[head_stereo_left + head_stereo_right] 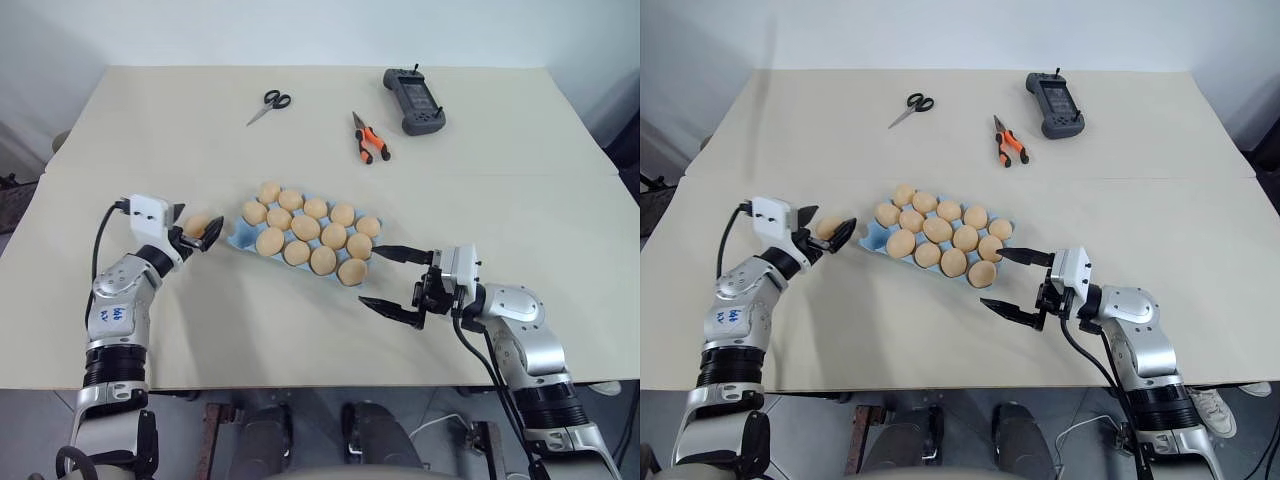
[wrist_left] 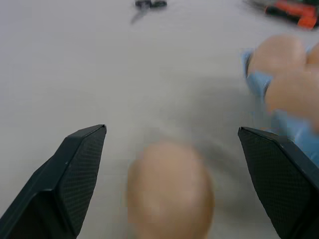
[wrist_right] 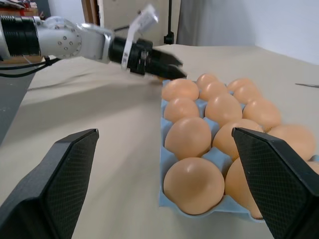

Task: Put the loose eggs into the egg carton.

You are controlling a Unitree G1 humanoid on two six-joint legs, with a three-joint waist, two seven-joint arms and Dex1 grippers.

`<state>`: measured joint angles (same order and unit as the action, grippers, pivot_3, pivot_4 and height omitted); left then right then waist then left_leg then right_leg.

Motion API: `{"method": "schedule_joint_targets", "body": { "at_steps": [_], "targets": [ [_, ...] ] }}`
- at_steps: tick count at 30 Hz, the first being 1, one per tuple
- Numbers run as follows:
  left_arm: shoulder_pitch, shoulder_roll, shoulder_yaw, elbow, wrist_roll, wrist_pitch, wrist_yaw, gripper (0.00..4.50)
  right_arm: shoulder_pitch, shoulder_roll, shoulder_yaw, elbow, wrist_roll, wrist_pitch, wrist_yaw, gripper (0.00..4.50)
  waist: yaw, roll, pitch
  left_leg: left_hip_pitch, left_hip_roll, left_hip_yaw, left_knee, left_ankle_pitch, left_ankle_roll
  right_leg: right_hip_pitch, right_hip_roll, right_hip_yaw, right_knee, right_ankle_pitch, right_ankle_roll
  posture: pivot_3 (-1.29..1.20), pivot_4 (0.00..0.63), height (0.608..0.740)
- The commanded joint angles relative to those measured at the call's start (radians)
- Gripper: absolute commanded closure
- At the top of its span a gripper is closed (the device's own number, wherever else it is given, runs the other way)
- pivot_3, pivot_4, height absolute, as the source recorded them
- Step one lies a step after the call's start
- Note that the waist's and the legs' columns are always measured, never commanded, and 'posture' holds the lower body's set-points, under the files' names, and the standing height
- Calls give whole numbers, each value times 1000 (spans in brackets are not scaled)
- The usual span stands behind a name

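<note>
From the head views, the blue egg carton (image 1: pixel 236 238) lies near the middle of the pale table (image 1: pixel 500 200), nearly full of tan eggs in three rows. One loose egg (image 1: pixel 198 224) sits on the table just beside the carton's left end. The left gripper (image 1: pixel 196 236) is around that egg – its fingers stand wide, one on each side, and I cannot tell if they touch it. The right gripper (image 1: pixel 392 278) is near the carton's right end, fingers wide apart and holding nothing. Far back on the table lie scissors (image 1: pixel 268 105), orange pliers (image 1: pixel 368 138) and a dark handheld device (image 1: pixel 414 101).

In the left wrist view, the egg sits on the table between the two wide black fingers (image 2: pixel 70 174), and the carton edge (image 2: pixel 261 82) is close by.

In the right wrist view, the carton with its eggs is in front of the open fingers (image 3: pixel 60 184) – beyond it the left gripper reaches toward the carton's far end
</note>
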<state>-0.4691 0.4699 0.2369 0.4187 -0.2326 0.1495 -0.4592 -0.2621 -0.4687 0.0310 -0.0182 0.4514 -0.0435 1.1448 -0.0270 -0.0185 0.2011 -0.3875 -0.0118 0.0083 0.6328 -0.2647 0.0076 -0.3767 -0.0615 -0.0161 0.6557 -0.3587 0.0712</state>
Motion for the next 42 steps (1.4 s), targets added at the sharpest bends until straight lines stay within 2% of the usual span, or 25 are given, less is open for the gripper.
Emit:
{"method": "schedule_joint_targets", "body": {
  "at_steps": [1,6,8,14,19,23,28,32,36,42],
  "targets": [
    [-16,24,13,0,-3,-8,-10,894,-3,-1,-17,-41,10,-11,-11,0,0,0,0,0,0,0,0,0,0,0,0,0,0,0,0,0,150,740],
    [-4,29,34,-21,-35,-31,-42,2438,-5,0,-14,-38,11,-12,-14,0,3,0,0,0,0,0,1,0,0,0,0,0,0,0,0,0,150,740],
    [-2,31,48,-60,-76,-64,-99,2783,-5,1,-12,-36,10,-12,-14,0,2,0,0,0,0,0,1,0,0,0,0,0,0,0,0,0,150,740],
    [25,64,-10,-200,-129,-41,-288,2807,-6,-2,-11,-33,7,-12,-14,0,2,0,0,0,0,0,1,0,-1,0,0,0,0,0,0,0,150,740],
    [20,56,-60,-221,-113,-20,-313,2807,-9,2,-9,-30,2,-15,-19,0,1,0,0,0,0,0,1,0,0,1,0,0,0,0,0,0,150,740],
    [-4,29,-99,-134,-68,-60,-301,2807,16,-2,-15,-60,-1,-14,-40,0,2,0,0,0,0,0,1,0,0,1,0,0,0,0,0,0,150,740],
    [-5,10,-100,-118,-68,-81,-310,1208,33,-26,-36,-93,11,5,-55,0,2,0,0,0,0,0,1,0,0,1,0,0,-1,0,0,0,150,740],
    [47,41,-63,-187,-87,-96,-313,14,44,-41,-37,-107,16,11,-56,0,0,0,0,0,0,-1,1,0,0,1,0,0,0,0,0,0,150,740],
    [166,127,14,-330,-149,-71,-375,14,50,-59,-49,-102,21,12,-45,0,-6,0,0,0,0,0,0,0,0,0,0,0,-1,0,0,0,150,740],
    [444,282,126,-447,-149,-115,-493,14,43,-103,-66,-46,19,2,9,0,-1,1,0,0,1,-1,-3,0,0,1,0,1,-4,-1,-2,0,150,740]
  ]
}}
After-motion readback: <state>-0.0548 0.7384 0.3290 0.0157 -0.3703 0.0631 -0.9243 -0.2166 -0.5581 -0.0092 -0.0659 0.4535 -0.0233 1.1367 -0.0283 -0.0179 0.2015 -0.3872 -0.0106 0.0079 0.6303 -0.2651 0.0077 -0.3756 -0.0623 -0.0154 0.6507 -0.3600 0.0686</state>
